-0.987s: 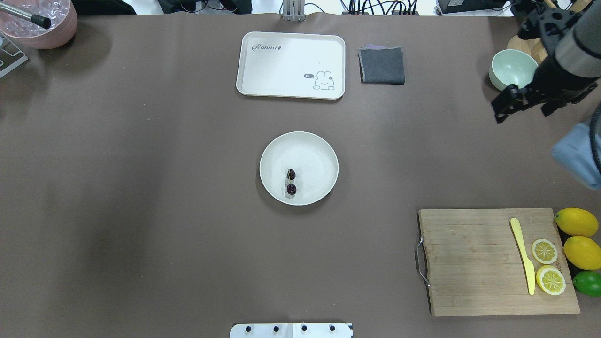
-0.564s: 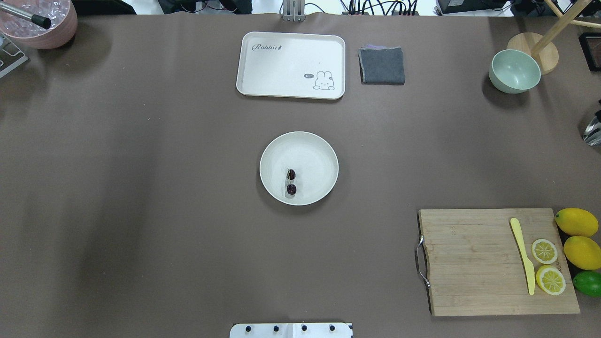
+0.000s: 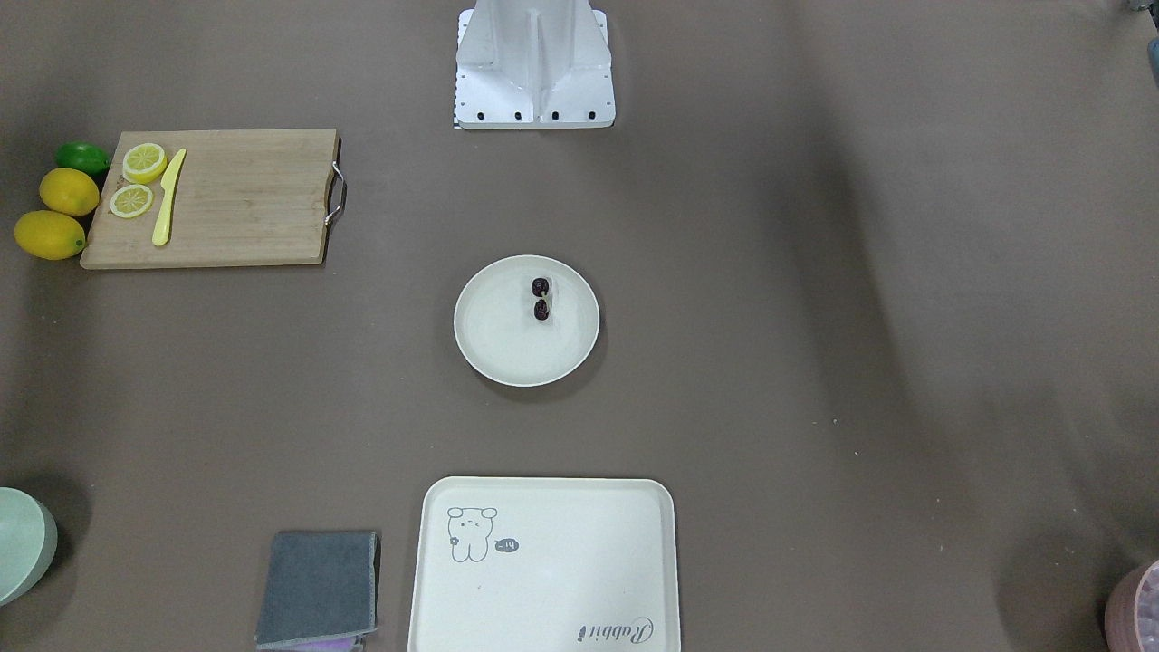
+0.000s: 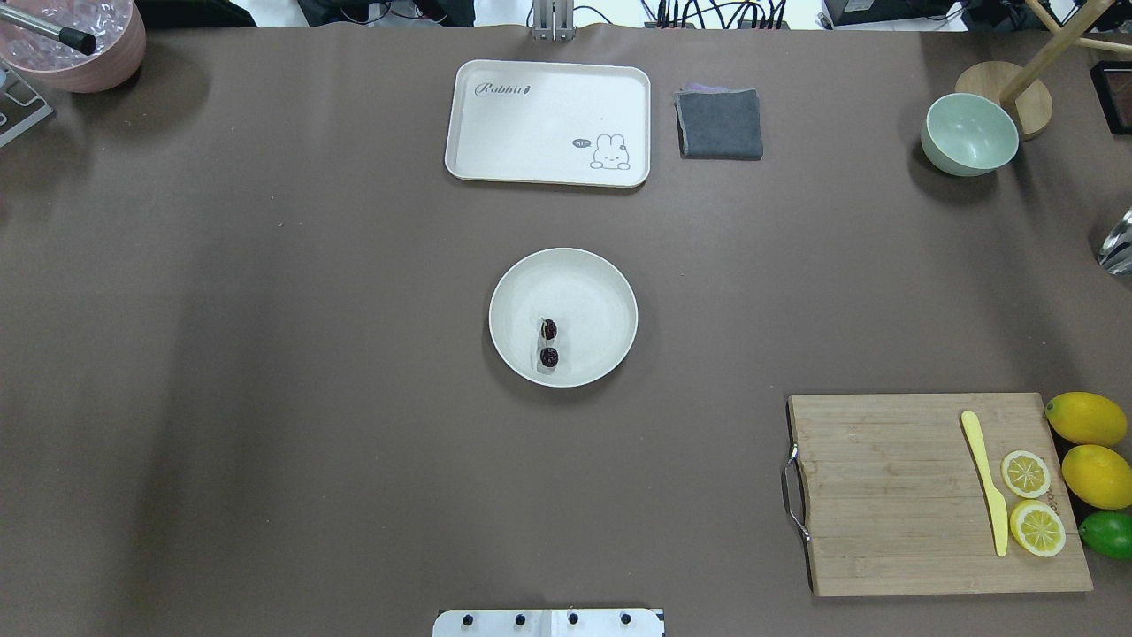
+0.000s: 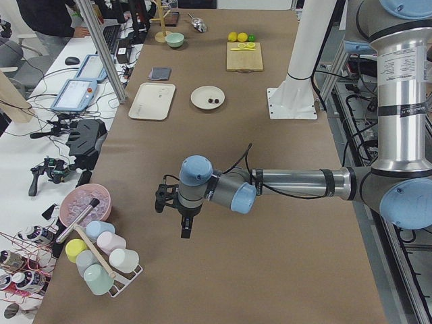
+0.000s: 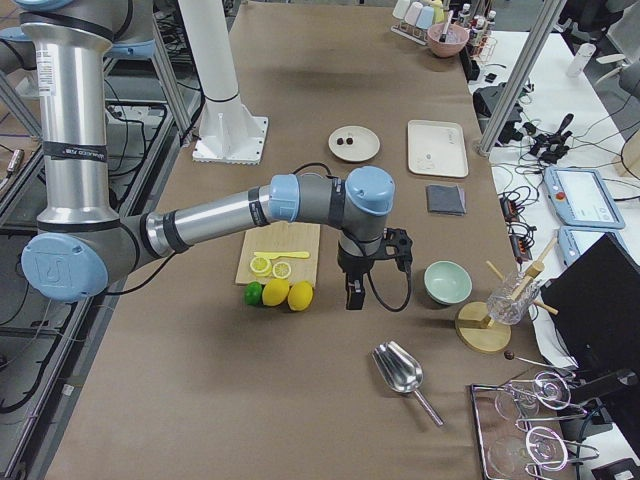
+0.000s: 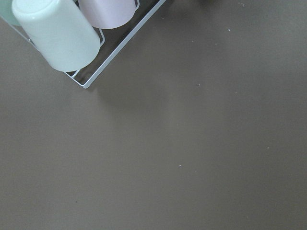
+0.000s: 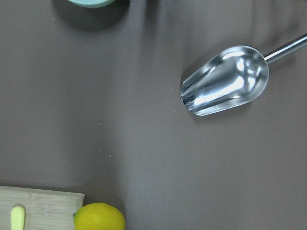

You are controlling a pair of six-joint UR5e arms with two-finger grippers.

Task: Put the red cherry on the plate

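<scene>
The red cherry (image 4: pixel 548 343), a joined dark maroon pair, lies inside the round cream plate (image 4: pixel 588 287) at mid-table, toward its near-left part. The front-facing view shows the same cherry (image 3: pixel 541 299) on the plate (image 3: pixel 512 349). No gripper is near them. My left gripper (image 5: pixel 185 231) hangs over bare table far to the left, near the cup rack, seen only in the exterior left view. My right gripper (image 6: pixel 352 297) hangs beside the lemons at the far right, seen only in the exterior right view. I cannot tell whether either is open or shut.
A rabbit tray (image 4: pixel 548 115) and grey cloth (image 4: pixel 719 124) lie at the back. The mint bowl (image 4: pixel 968 133) is back right. The cutting board (image 4: pixel 884 495) with knife, lemon slices and lemons (image 4: pixel 1086 418) is front right. A metal scoop (image 8: pixel 225 81) lies under my right wrist.
The right arm, which stood over the mint bowl at the overhead view's upper right, has pulled out of that view. Cherry and plate have not moved.
</scene>
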